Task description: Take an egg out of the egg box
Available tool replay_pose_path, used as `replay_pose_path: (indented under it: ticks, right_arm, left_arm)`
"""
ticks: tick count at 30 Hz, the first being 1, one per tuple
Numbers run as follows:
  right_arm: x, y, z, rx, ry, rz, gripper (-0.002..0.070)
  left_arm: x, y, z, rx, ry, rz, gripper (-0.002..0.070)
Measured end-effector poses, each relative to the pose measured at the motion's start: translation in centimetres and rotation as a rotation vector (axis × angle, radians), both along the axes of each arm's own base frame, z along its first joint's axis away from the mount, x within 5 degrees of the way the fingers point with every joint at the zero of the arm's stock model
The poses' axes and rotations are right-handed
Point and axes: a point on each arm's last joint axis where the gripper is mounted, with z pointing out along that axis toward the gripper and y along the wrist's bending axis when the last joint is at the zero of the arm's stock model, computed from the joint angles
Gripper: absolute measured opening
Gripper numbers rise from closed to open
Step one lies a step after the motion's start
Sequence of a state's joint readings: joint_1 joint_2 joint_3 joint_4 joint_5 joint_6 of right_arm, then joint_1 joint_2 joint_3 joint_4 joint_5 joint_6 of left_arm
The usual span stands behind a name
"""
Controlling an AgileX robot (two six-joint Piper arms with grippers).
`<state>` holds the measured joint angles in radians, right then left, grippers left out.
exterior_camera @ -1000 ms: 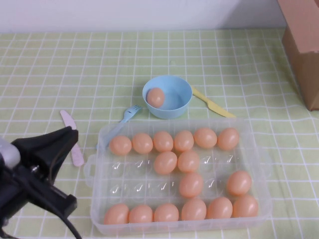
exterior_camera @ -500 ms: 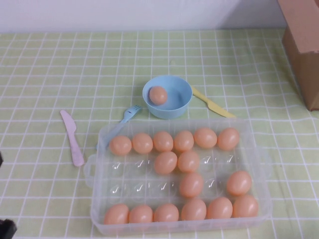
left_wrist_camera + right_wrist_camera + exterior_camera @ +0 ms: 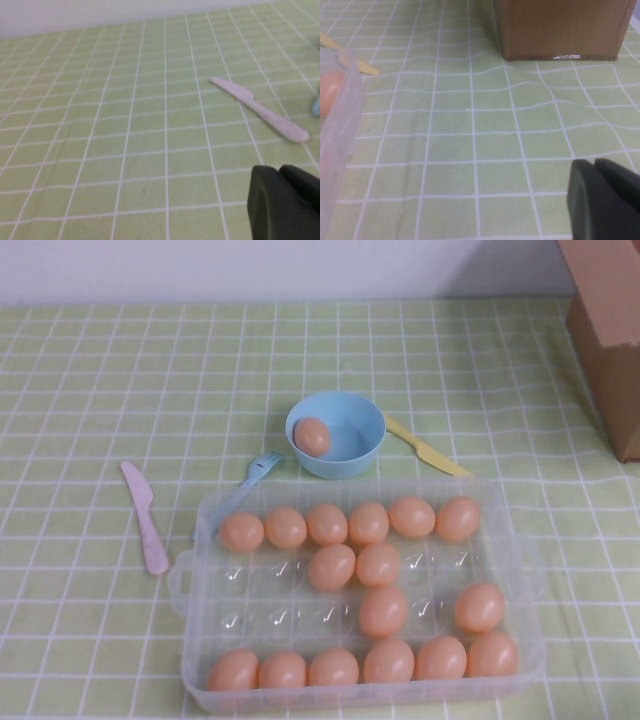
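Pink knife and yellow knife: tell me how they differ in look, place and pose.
Colour: the pink knife is pale pink, the yellow knife is yellow.
Place: the pink knife lies on the cloth left of the egg box, fully in view; the yellow knife lies right of the blue bowl, one end hidden behind it.
Pose: both lie on slants, the yellow knife's the flatter.
Shared: both lie flat on the checked cloth, untouched by either gripper.

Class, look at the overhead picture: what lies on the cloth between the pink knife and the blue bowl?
In the high view, the blue fork lies between the pink knife and the blue bowl.
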<state>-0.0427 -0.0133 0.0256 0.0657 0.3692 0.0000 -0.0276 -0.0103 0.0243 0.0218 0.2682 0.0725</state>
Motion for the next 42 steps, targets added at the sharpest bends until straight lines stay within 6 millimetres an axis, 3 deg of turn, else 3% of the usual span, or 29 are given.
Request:
replay_pose_path:
  ticks: [7, 42]
  right_arm:
    - [0.00, 0.00, 0.00, 0.000, 0.000, 0.000, -0.0017]
    - [0.00, 0.00, 0.00, 0.000, 0.000, 0.000, -0.0017]
  left_arm:
    - [-0.22, -0.20, -0.91, 0.100, 0.096, -0.047, -0.0003]
    - [-0.27, -0.67, -0.93, 0.067, 0.097, -0.125, -0.0003]
